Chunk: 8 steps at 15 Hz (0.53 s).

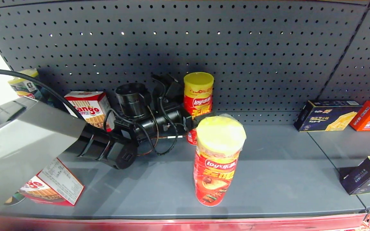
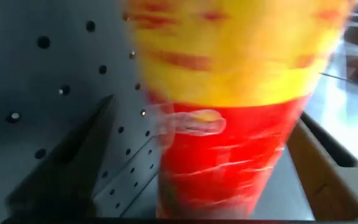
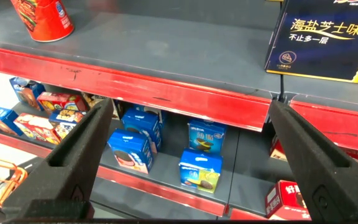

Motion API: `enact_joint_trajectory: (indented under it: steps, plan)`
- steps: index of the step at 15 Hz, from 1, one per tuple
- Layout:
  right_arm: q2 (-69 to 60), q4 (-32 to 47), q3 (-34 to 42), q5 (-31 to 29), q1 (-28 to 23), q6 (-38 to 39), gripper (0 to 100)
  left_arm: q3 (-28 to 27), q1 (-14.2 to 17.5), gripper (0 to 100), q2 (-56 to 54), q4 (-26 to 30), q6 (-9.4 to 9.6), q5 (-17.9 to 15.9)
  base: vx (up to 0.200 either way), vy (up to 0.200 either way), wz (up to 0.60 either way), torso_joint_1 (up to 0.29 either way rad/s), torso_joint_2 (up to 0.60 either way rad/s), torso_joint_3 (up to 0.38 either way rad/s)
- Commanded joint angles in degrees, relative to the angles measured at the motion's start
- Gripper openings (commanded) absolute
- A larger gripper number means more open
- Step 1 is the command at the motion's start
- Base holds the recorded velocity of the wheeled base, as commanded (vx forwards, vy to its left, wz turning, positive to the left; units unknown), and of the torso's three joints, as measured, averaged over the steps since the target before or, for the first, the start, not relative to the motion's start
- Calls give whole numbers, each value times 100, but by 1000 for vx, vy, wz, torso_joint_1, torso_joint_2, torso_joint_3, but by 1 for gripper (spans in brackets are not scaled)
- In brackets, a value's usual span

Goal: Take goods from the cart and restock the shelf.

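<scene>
The left tool (image 1: 194, 122) sits level at the lower half of the upright rear chip can (image 1: 198, 94), which stands at the back of the shelf (image 1: 284, 166); its jaws are open, not gripping the can, and the wide-open right tool (image 3: 191, 109) hangs farther off, below the shelf's front edge.

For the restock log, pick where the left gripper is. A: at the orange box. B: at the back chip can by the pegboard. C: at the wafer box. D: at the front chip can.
B: the left gripper is at the lower part of the back chip can, close against the pegboard.
</scene>
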Motion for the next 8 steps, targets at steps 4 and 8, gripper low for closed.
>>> enact_joint_trajectory:
  steps: [4, 8]
  plan:
    - [7, -2, 0, 1, -3, -2, 100, 52, 11, 100, -386, 76, -11, 6, 0, 0, 0, 0, 0, 0]
    - [7, -2, 0, 1, 6, -2, 100, 404, 2, 100, -781, 252, 7, 375, 0, 0, 0, 0, 0, 0]
